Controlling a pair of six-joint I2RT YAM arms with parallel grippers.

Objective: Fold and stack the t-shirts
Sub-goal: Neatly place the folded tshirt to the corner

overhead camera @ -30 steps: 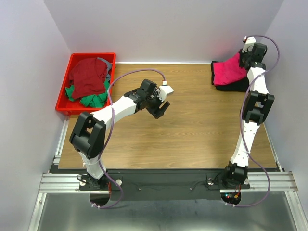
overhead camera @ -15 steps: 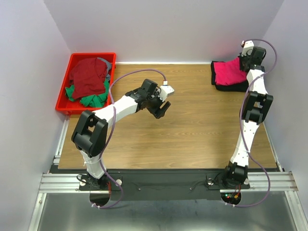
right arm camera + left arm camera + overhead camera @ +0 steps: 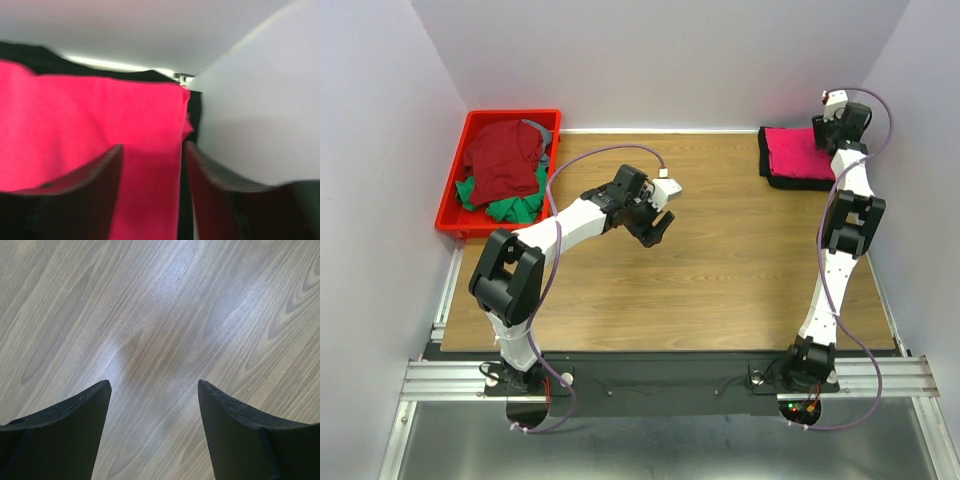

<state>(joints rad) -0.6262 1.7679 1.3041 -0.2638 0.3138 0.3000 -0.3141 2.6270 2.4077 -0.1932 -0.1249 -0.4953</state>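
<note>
Pink-red t-shirt [image 3: 798, 152]: folded flat at the table's far right corner, on top of the black t-shirt [image 3: 788, 182]; right edge hidden under the right arm [image 3: 845, 215] in the top view.
Black t-shirt: only a dark border showing along the left and near sides of the pink-red one; rest covered.
Right wrist view: blurred, cloth edges soft; cannot tell whether the jaws touch the cloth.
Bin shirts: dark red t-shirt [image 3: 505, 158] heaped over a green t-shirt [image 3: 515, 208] in the red bin [image 3: 450, 200]; a grey scrap [image 3: 536, 128] at the far rim, too small to name.
Since a second ago: pink-red cloth no longer drawn up in a peak toward the right gripper, now spread level; right jaws pinched then, parted now; left arm [image 3: 575, 218] barely shifted.
Right gripper [image 3: 152, 146]: released, jaws apart, hanging just over the pink-red t-shirt's right edge, close beside the wall [image 3: 250, 115].
Left gripper [image 3: 154, 385]: spread wide, holding nothing, above the bare wooden table [image 3: 160, 305] near its middle, well apart from every shirt.
</note>
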